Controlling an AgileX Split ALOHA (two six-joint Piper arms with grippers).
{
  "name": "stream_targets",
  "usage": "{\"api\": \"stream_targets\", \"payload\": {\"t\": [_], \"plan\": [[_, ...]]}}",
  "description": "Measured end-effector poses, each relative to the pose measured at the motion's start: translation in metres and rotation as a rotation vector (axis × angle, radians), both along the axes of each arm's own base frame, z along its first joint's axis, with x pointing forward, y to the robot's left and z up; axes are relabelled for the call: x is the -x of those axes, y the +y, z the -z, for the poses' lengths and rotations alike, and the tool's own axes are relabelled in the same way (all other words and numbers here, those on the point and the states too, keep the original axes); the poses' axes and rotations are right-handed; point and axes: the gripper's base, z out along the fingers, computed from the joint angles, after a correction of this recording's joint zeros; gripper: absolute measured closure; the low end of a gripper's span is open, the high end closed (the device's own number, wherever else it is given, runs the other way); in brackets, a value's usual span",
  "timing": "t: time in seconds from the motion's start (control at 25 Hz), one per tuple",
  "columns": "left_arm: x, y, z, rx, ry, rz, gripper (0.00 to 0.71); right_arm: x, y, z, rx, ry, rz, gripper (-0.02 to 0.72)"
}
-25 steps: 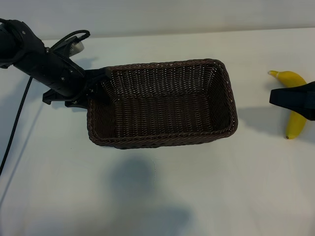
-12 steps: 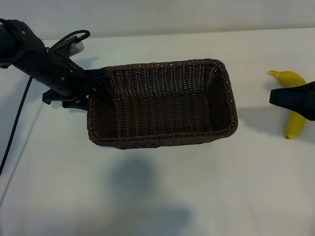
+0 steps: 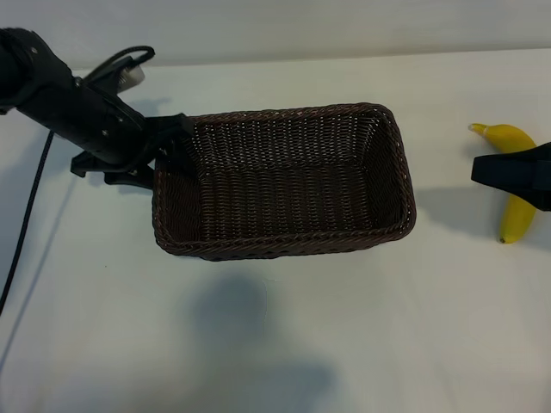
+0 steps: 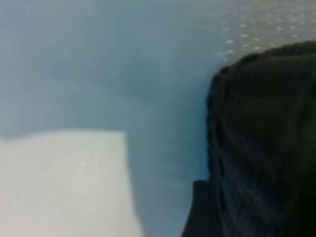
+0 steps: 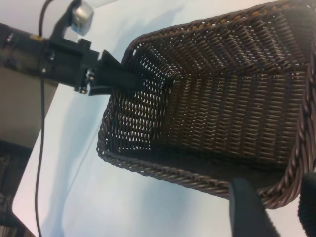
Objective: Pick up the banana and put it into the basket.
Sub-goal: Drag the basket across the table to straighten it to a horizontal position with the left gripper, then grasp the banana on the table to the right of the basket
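A brown basket [image 3: 284,181] sits mid-counter [image 3: 284,344]. At its nine o'clock end, the left end effector [image 3: 168,142] straddles the rim, fingers apart. At three o'clock, the right end effector [image 3: 516,176] hovers over the banana [image 3: 515,215]; it is not gripping it.

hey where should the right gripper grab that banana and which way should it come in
Probably across the banana's thick middle, coming down from above. It lies flat on the white table, apart from the basket, curving from a stem end at the far side to a tip at the near side, so jaws set across that curve fit best. The right gripper already hangs over it.
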Motion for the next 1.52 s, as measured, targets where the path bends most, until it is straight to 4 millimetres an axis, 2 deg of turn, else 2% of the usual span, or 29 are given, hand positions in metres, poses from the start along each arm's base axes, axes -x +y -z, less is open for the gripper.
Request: {"api": "stream_targets", "payload": {"t": [0.24,0.44,1.28,1.52], "plan": [[0.008,0.0,-0.026,0.008,-0.05,0.046,0.135,0.0,0.0,0.0,0.0,0.0,0.0,0.409],[0.013,0.003,-0.037,-0.026,-0.076,0.084,0.135,0.0,0.0,0.0,0.0,0.0,0.0,0.409],[0.026,0.012,-0.035,-0.139,0.014,0.214,0.135,-0.002,-0.002,0.001,0.017,-0.005,0.029,0.409],[0.04,0.032,-0.055,-0.34,0.047,0.19,0.135,-0.002,-0.002,0.001,0.018,-0.005,0.03,0.409]]}}
